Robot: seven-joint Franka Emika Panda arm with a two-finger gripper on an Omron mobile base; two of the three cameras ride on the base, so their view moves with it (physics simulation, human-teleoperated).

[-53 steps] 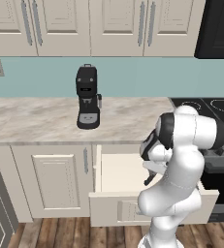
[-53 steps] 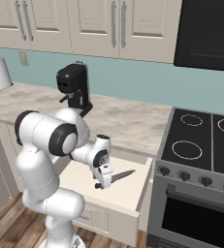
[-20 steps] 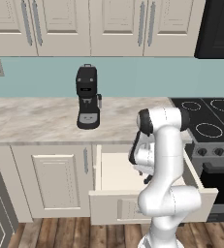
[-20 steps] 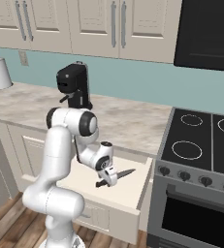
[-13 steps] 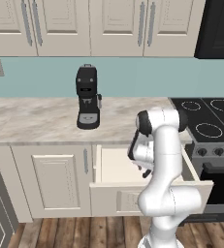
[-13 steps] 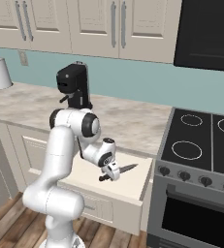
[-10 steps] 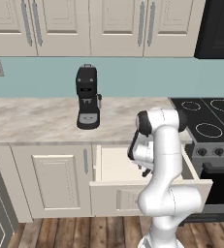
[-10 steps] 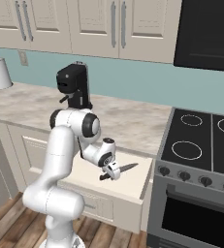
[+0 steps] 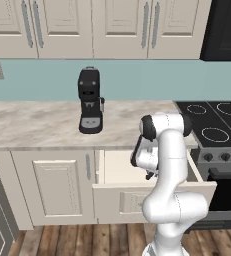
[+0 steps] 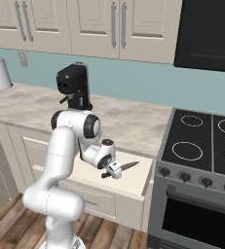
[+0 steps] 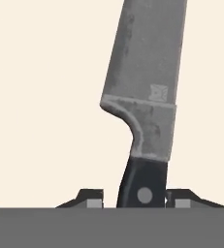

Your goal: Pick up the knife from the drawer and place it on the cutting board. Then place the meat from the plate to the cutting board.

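Glossy white arm (image 9: 169,165) of rounded segments — dark bands at the joints — on a bulbous white base

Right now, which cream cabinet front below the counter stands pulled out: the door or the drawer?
The drawer, pulled out under the counter edge, with the knife inside; the door left of it sits flush.

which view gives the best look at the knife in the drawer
The hand view: the knife lies right in front of the camera, grey blade running up, black handle between the fingertips. The right base view shows the knife small, its blade pointing out from the gripper over the drawer. In the left base view the arm blocks it.
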